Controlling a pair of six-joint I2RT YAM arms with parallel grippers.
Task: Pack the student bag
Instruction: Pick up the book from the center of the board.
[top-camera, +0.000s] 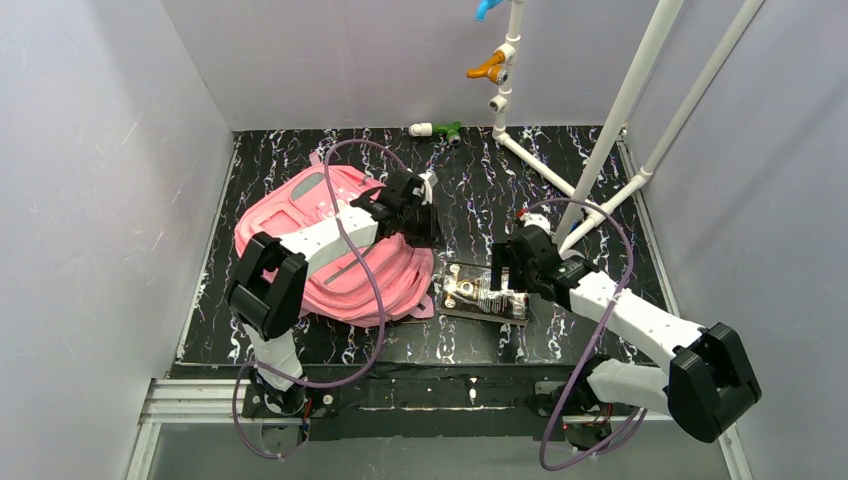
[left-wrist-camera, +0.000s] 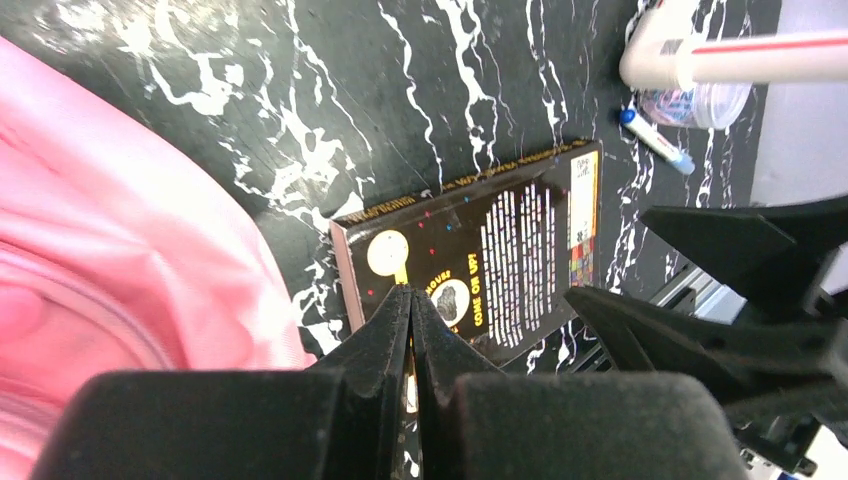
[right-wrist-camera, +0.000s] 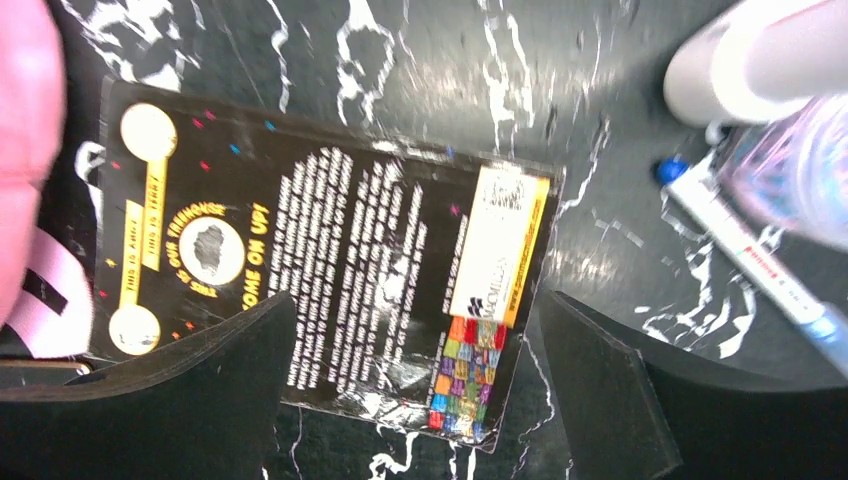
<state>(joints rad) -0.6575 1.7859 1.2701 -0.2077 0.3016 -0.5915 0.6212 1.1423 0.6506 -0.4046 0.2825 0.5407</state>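
– On the table's left, the pink bag's lying. L gripper?
– It's hanging shut by the bag, holding nothing. R gripper's hovering wide open over the black packet.

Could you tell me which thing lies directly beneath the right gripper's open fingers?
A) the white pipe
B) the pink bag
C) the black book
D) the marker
C: in the right wrist view, the right gripper stands open over the black book.
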